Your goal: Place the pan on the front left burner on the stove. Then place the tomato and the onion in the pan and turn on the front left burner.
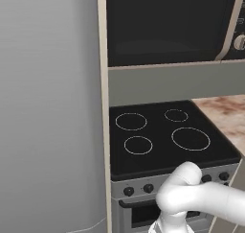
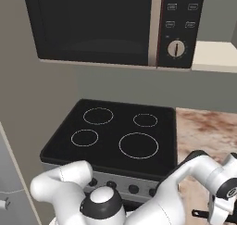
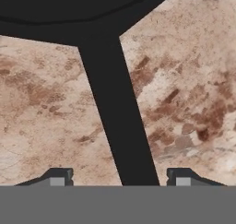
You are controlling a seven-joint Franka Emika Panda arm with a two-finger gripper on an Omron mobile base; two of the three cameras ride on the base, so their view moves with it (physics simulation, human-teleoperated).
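Observation:
In the hand view the black pan (image 3: 69, 4) lies on the marbled counter, its round body at the top of the view. Its long straight handle (image 3: 117, 117) runs down between my fingertips. My gripper (image 3: 119, 179) is open and straddles the handle, with a gap on each side. The stove (image 1: 162, 155) is a black glass cooktop, and the front left burner (image 1: 138, 145) (image 2: 84, 137) is a small bare white ring. In the right base view my hand (image 2: 221, 205) hangs low over the counter, right of the stove. The tomato and the onion are out of view.
A microwave (image 2: 106, 25) hangs above the cooktop. A tall grey panel (image 1: 48, 107) stands left of the stove. The brown marbled counter (image 2: 203, 131) runs along its right side. Black knobs (image 1: 128, 191) line the stove's grey front. The larger ring (image 1: 190, 138) sits front right.

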